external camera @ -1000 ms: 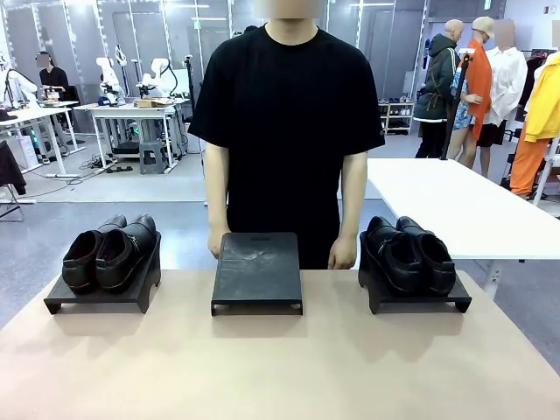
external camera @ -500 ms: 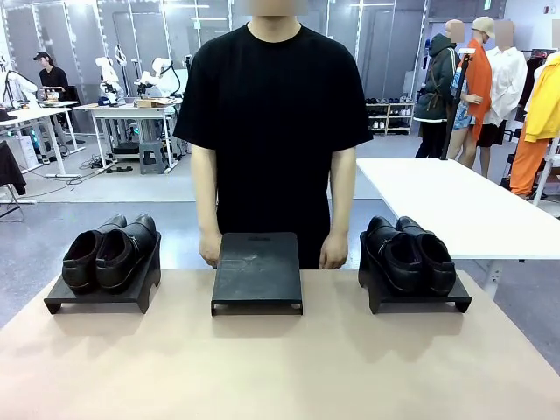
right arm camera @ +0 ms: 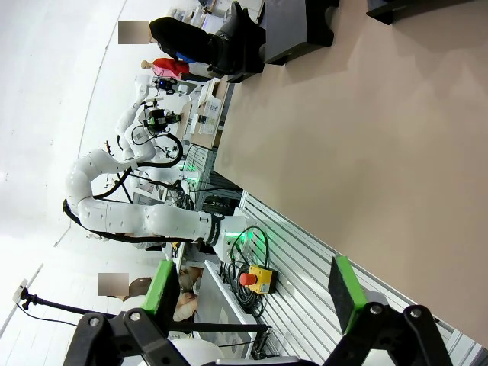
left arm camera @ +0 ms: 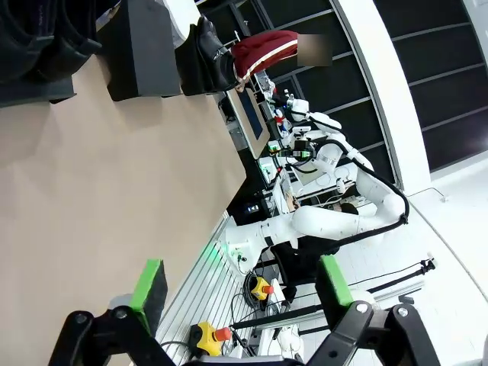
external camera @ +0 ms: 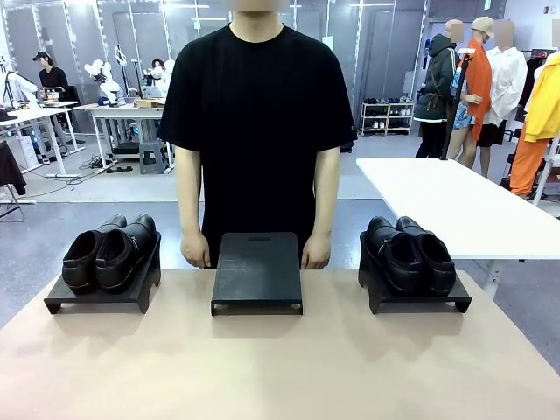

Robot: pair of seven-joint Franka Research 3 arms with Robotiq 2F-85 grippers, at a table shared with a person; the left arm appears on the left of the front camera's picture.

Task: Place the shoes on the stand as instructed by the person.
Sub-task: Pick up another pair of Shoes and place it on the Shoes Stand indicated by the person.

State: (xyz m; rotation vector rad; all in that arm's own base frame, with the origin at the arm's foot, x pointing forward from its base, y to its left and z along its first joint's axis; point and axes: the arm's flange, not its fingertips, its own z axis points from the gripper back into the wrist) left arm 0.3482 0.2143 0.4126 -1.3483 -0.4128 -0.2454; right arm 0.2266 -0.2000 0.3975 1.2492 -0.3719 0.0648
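Observation:
One pair of black glossy shoes [external camera: 109, 254] sits on the left black stand [external camera: 96, 299]. A second pair of shoes [external camera: 409, 255] sits on the right stand [external camera: 420, 302]. The middle stand [external camera: 256, 273] is bare. The person [external camera: 254, 114] stands behind it with both hands hanging at the table's far edge. My left gripper [left arm camera: 240, 286] is open above the table's near edge, with shoes [left arm camera: 34, 42] far off at the top left. My right gripper [right arm camera: 252, 286] is open too, and the left pair of shoes [right arm camera: 229, 44] lies far across the table.
The tan table [external camera: 280, 367] is bare in front of the three stands. A white table [external camera: 455, 206] stands behind at the right. Each wrist view shows the other white arm [left arm camera: 328, 221] [right arm camera: 130, 217] beyond the table's near edge.
The person has shifted toward picture left and stood taller, and both hands slid left along the far edge. The shoes and stands have not moved.

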